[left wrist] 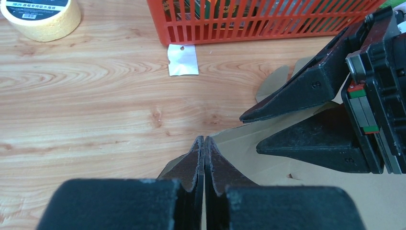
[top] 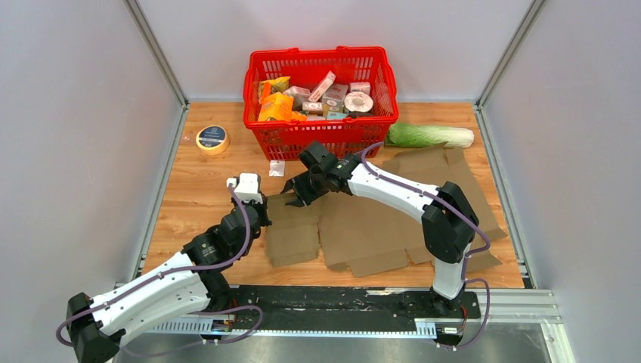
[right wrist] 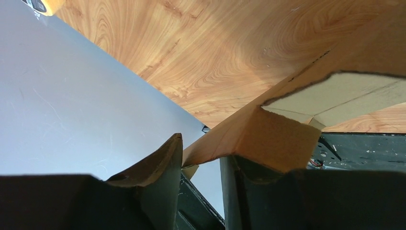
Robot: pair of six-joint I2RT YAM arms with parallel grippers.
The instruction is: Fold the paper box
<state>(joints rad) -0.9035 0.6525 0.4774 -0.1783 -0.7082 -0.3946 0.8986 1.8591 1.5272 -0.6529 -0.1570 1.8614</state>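
**Item:** cardboard box (top: 363, 227), unfolded, lying flat on the table (top: 193, 197), centre to right of the overhead frame, below the red basket (top: 317, 53)

**Right gripper** (right wrist: 203, 152): fingers about half closed on a raised flap (right wrist: 268, 139) at the box's upper-left corner; we judge it loose, not yet pinched

**Left gripper** (left wrist: 204, 143): fingers pressed together, holding the edge of the raised flap, tips at the box's edge, just beside the right fingers

**Step in hand, as we judge it:** standing the flap up. To do it well we would swing it along the crease with the pinch near the flap's edge, and pin the panel beside the crease with the left tips so the sheet cannot slide
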